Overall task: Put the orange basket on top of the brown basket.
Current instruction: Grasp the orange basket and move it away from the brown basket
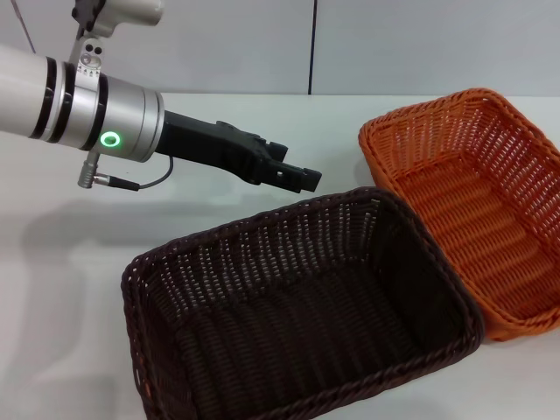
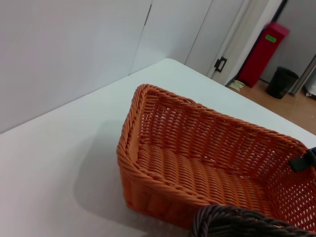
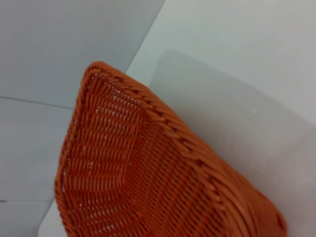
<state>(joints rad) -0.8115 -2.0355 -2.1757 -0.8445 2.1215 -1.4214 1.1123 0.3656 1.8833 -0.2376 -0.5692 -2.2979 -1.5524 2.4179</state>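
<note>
The brown basket (image 1: 297, 306) stands on the white table at the front centre, open side up and empty. The orange basket (image 1: 472, 201) is just to its right, its long side against the brown basket's right rim. It also fills the left wrist view (image 2: 207, 168) and the right wrist view (image 3: 148, 177). My left gripper (image 1: 293, 175) hovers behind the brown basket's far rim, to the left of the orange basket, touching neither. A small black part (image 2: 302, 161) shows at the orange basket's far rim in the left wrist view. My right gripper itself is hidden.
The white table (image 1: 79, 254) runs to a pale wall at the back. In the left wrist view a corner of the brown basket's rim (image 2: 237, 222) shows, with a red cabinet (image 2: 264, 52) and a black bin (image 2: 281, 81) on the floor beyond the table.
</note>
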